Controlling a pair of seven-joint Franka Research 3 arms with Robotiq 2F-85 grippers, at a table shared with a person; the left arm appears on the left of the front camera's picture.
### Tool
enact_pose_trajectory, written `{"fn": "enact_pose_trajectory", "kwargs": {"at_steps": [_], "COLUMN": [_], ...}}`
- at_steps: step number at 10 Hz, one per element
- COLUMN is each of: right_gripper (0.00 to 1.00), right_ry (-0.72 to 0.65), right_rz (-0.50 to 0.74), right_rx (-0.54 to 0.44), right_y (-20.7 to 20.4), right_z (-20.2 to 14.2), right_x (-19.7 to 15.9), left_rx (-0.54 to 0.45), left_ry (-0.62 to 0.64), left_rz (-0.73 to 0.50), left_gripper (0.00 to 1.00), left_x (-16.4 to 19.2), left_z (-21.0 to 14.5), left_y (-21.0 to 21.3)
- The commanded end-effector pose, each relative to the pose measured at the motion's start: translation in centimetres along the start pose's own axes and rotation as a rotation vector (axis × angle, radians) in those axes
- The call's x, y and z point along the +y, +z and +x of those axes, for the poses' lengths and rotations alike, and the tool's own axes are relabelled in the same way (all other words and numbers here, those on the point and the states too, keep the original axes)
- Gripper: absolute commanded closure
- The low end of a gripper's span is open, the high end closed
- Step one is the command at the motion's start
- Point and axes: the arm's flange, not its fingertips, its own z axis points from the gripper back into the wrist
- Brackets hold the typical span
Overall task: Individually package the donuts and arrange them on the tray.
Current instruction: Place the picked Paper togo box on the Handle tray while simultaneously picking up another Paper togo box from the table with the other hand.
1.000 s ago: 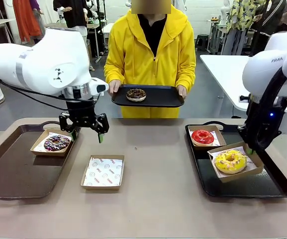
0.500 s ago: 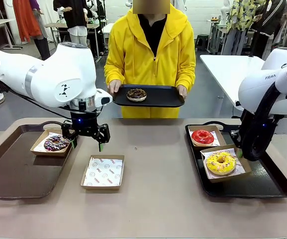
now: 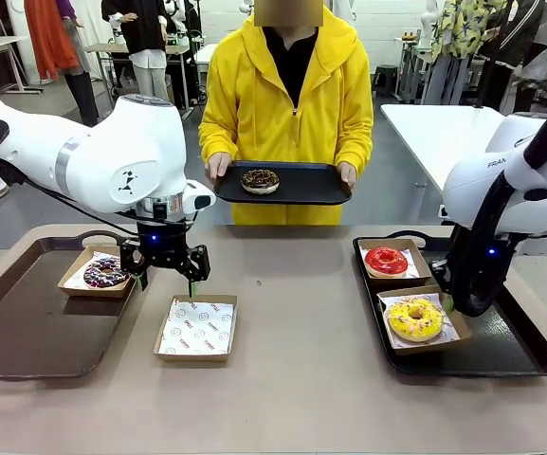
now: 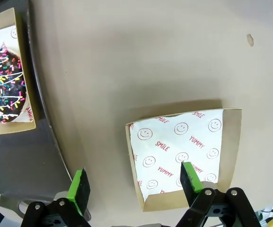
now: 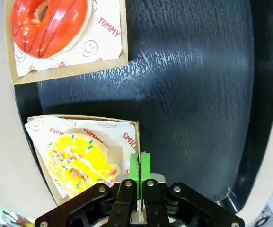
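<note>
Three of the four donuts are already in their paper-lined boxes. The red glazed donut (image 3: 386,260) sits in a box at the far left corner of the right tray (image 3: 505,353). The yellow sprinkled donut (image 3: 414,319) sits in the yellow donut's box (image 3: 441,338), along the left edge of the same tray and just beside the red one's box, on the robot's side. The sprinkled chocolate donut (image 3: 105,273) is boxed at the far right corner of the left tray (image 3: 27,334).

The dark chocolate donut (image 3: 260,179) lies unboxed on the small tray (image 3: 316,186) that the person holds at the far side. An empty box (image 3: 195,327) waits on the table (image 3: 301,403), just beside the right edge of the left tray. I judge that this last donut must still be packed and placed.

The right gripper (image 5: 139,165) is clenched on the wall of the yellow donut's box. The left gripper (image 3: 165,282) is released, with nothing between its jaws, above the far edge of the empty box.

One second ago the yellow donut's box stood farther from the left edge and was more turned; now it is pulled in toward that edge, and the right gripper has moved with it. The left gripper has come straight down, still open.
</note>
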Motion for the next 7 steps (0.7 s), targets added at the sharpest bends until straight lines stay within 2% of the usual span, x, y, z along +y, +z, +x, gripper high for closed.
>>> {"fn": "enact_pose_trajectory", "kwargs": {"at_steps": [1, 4, 7], "right_gripper": [0.99, 0.99, 0.99], "right_ry": [-0.011, -0.013, -0.019], "right_rz": [0.052, 0.058, 0.065], "right_rx": [-0.013, -0.010, -0.009], "right_y": [-0.1, 0.0, -0.1], "right_z": [0.6, 0.6, 0.5], "right_x": [-0.2, -0.3, -0.5], "left_rx": [-0.023, -0.006, -0.007], "left_ry": [0.030, 0.018, 0.063], "left_rz": [0.008, -0.022, -0.067], "left_gripper": [0.00, 0.00, 0.00], "left_x": [-0.1, -0.1, 0.0], "left_z": [0.3, 0.2, -0.9], "left_y": [-0.9, -2.3, -3.7]}}
